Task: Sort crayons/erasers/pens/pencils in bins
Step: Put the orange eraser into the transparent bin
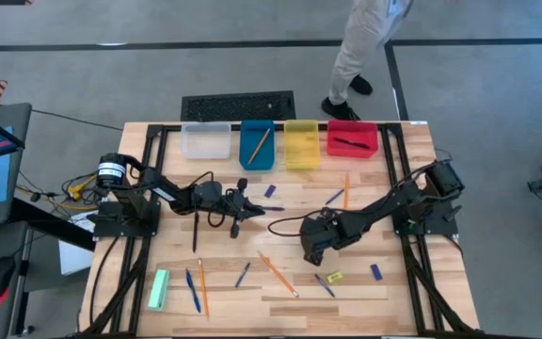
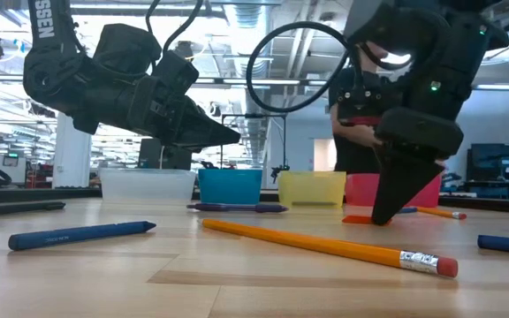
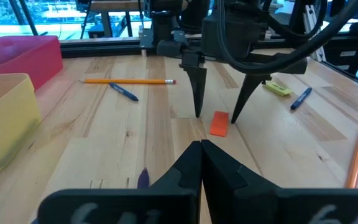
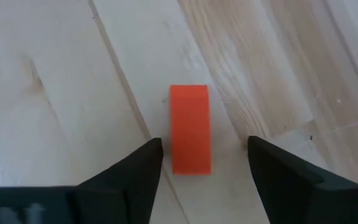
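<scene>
Wooden worktop point(image 1: 280, 282), bins along its upper edge. Right pincer point(image 3: 216, 116) stands spread, straddling an orange-red eraser point(image 4: 190, 129) at centre frame; grasp step in hand. Next: descend, close. Left pincer point(image 3: 201, 163) pressed together, waiting centre-left.

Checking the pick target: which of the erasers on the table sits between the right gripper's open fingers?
The orange-red eraser, lying flat between the right gripper's open fingers near the table's middle. The yellow eraser and the blue eraser lie apart, nearer the front edge.
</scene>
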Robot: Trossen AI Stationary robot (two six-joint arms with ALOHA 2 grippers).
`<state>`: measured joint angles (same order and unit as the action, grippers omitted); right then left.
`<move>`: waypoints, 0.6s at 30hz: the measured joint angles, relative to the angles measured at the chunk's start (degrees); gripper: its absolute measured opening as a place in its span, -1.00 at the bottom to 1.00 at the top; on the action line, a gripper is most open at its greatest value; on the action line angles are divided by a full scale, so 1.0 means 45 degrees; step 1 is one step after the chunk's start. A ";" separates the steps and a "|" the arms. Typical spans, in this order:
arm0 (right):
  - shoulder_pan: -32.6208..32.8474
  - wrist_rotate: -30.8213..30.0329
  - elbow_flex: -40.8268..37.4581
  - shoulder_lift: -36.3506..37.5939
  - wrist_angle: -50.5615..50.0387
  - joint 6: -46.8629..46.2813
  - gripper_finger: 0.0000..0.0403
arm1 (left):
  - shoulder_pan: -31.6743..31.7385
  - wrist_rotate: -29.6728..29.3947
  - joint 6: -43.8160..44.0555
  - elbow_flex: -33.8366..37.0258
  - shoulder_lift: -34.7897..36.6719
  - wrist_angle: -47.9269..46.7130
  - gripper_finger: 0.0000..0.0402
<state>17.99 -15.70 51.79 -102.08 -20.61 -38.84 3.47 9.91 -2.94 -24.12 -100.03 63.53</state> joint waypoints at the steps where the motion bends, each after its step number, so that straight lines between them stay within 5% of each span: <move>1: -0.0015 0.0063 -0.0001 -0.0002 0.0071 0.0121 0.16 | 0.0003 0.0000 0.0000 0.0000 0.0000 0.0005 -1.00; 11: -0.0031 0.0115 -0.0015 -0.0052 0.0529 0.0749 -0.49 | -0.0002 0.0000 0.0263 0.0000 0.0000 0.0010 -1.00; 18: -0.0082 0.0513 -0.0002 0.0053 0.0545 0.0944 -0.60 | 0.0001 0.0000 0.0384 0.0000 0.0000 0.0019 -1.00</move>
<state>17.62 -13.39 51.78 -101.84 -18.16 -34.60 3.48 9.91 -1.21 -24.12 -100.03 63.61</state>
